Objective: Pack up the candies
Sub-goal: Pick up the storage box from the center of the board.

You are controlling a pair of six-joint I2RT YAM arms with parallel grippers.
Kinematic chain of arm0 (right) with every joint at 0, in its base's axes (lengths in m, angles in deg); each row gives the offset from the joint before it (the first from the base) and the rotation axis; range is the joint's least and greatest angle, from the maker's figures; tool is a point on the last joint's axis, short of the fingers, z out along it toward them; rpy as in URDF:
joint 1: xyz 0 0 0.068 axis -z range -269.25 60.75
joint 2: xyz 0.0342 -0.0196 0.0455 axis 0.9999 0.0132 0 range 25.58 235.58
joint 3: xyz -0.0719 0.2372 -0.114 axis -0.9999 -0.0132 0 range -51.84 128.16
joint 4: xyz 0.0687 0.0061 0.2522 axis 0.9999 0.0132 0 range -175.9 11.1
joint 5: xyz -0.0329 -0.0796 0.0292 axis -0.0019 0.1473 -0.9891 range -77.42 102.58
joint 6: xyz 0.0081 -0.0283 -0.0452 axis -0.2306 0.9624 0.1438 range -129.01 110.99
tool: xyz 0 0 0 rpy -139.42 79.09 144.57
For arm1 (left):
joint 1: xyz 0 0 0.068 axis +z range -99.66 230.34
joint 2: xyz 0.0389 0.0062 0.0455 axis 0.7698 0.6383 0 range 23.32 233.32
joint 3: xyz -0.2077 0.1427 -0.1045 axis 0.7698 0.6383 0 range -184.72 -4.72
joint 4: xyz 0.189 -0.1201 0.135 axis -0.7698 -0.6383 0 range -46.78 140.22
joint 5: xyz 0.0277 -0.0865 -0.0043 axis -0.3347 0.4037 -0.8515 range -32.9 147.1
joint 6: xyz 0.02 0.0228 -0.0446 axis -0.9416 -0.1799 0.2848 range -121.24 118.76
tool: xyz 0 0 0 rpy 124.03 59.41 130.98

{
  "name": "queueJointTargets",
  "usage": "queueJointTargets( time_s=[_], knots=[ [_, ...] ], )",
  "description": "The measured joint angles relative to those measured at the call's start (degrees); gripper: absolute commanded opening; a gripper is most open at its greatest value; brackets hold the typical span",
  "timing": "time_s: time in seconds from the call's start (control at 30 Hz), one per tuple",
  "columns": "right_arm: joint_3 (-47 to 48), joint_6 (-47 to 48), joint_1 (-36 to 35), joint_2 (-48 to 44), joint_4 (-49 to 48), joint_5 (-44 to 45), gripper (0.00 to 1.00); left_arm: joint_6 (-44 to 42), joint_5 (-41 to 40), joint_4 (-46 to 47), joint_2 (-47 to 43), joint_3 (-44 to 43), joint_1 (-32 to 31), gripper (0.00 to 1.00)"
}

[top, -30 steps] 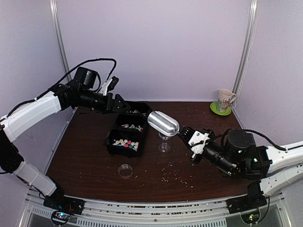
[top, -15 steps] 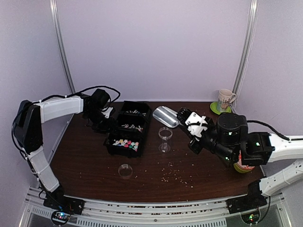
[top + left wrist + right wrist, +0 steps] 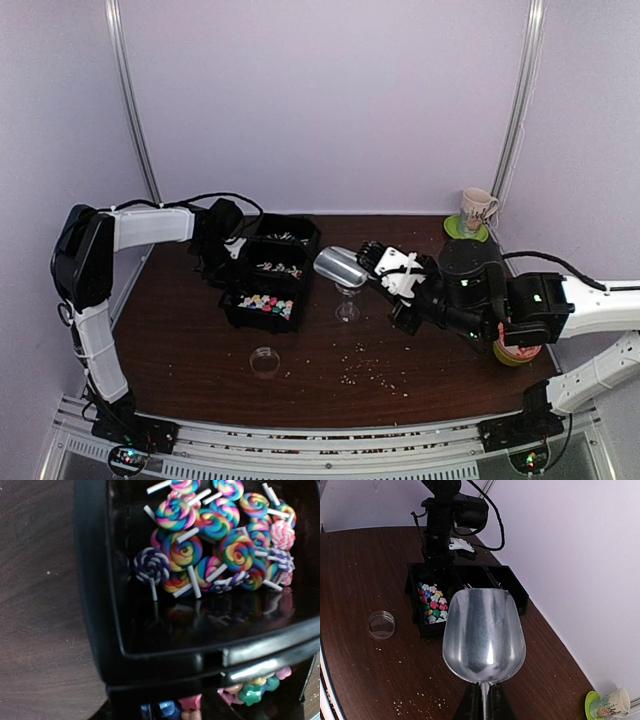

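Right gripper (image 3: 392, 272) is clenching the empty shiny metal scoop (image 3: 484, 632), hovering near the black plastic tray (image 3: 413, 605). Next move is dipping it into the multicoloured candies (image 3: 432, 605). Left gripper (image 3: 230, 248): at least partly open, can't tell how far or whether it's moving.

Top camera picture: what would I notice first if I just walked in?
Probably the shiny silver scoop, empty, gripped by the right claw just above the clear cup in the middle of the table. Next, the bright candies in the near compartment of the black tray, left of the cup, with swirly lollipops in the compartment beside them.
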Motion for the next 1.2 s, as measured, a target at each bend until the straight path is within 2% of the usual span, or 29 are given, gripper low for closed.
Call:
queueJointTargets(
  time_s=[0.13,0.33,0.5,0.63,0.97,1.2],
  knots=[
    [2.27,-0.2,0.04,1.66,2.08,-1.09,0.0,-0.26,-0.33,-0.04,1.33,-0.09,0.0,0.31],
    [5.16,-1.14,0.07,3.72,5.73,-3.19,0.0,-0.46,-0.83,-0.11,2.12,-0.31,0.07,0.28],
    [7.37,-2.01,0.09,6.25,8.68,-4.5,0.0,-0.57,-1.42,-0.07,3.06,-0.31,0.07,0.17],
    [9.68,-2.93,0.09,8.33,11.63,-5.22,0.0,-0.26,-1.68,0.02,3.17,-0.28,0.28,0.0],
    [14.45,-4.85,0.09,11.8,16.68,-5.73,0.0,-0.04,0.59,0.83,3.02,0.28,0.83,0.0],
    [17.09,-6.95,0.11,11.08,19.21,-6.29,0.0,1.29,8.02,6.45,-0.57,6.54,3.8,0.0]
  ],
)
